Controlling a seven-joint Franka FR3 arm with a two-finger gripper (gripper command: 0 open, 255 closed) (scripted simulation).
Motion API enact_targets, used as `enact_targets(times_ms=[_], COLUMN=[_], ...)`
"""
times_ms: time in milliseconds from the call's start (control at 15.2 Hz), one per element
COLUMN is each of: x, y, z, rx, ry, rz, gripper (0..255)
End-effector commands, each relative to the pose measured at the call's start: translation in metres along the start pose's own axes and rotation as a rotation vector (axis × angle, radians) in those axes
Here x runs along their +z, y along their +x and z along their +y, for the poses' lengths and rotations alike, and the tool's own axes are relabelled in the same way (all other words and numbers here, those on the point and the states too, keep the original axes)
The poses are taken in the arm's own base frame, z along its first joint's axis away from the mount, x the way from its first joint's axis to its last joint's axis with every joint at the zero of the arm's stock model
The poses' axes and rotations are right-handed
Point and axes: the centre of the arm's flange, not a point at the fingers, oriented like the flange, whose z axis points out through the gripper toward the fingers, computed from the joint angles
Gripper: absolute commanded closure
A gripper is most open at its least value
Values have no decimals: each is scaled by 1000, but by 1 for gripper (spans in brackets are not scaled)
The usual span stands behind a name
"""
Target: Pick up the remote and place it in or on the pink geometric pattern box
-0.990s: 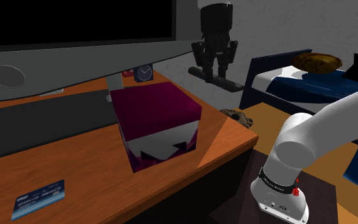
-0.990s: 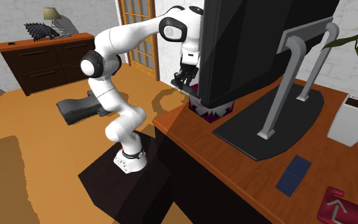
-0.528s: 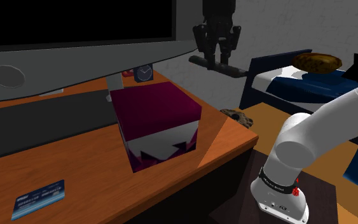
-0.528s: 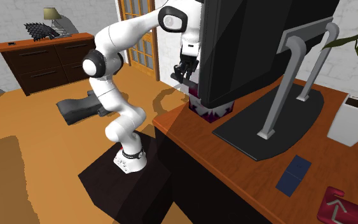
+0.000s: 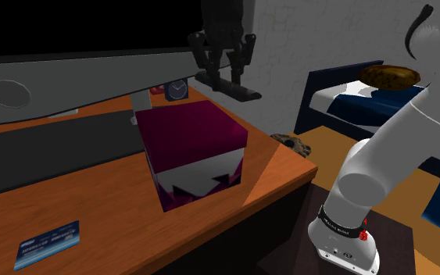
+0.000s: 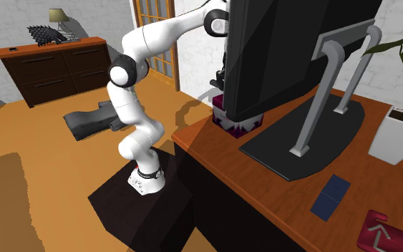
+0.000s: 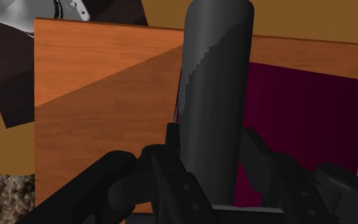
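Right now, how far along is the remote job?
Done: the claw is shut on the dark remote, held off the desk. In hand: it hangs high over the edge of the magenta-topped box. Left: centre it over the top, lower, release.

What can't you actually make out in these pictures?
- Buttons on the remote: too dark in the shoulder view; the claw covers its lower end in the wrist view.
- Most of the box: hidden by the monitor in the second exterior view.
- Print on the blue card: too small in the shoulder view.
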Motion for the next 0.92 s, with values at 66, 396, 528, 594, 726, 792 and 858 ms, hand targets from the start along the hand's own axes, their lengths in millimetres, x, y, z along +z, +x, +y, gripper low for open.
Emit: enact_targets(times_ms=[66, 396, 528, 594, 726, 792, 858], x=[0, 12, 22, 27, 37, 43, 48], y=[11, 24, 27, 28, 30, 31, 32], z=[-37, -74, -74, -74, -74, -73, -73], rx=[1, 1, 1, 1, 1, 1, 1], ry=[2, 2, 2, 2, 2, 2, 2], rz=[-1, -1, -1, -1, -1, -1, -1], gripper=[255, 255, 255, 255, 255, 255, 255])
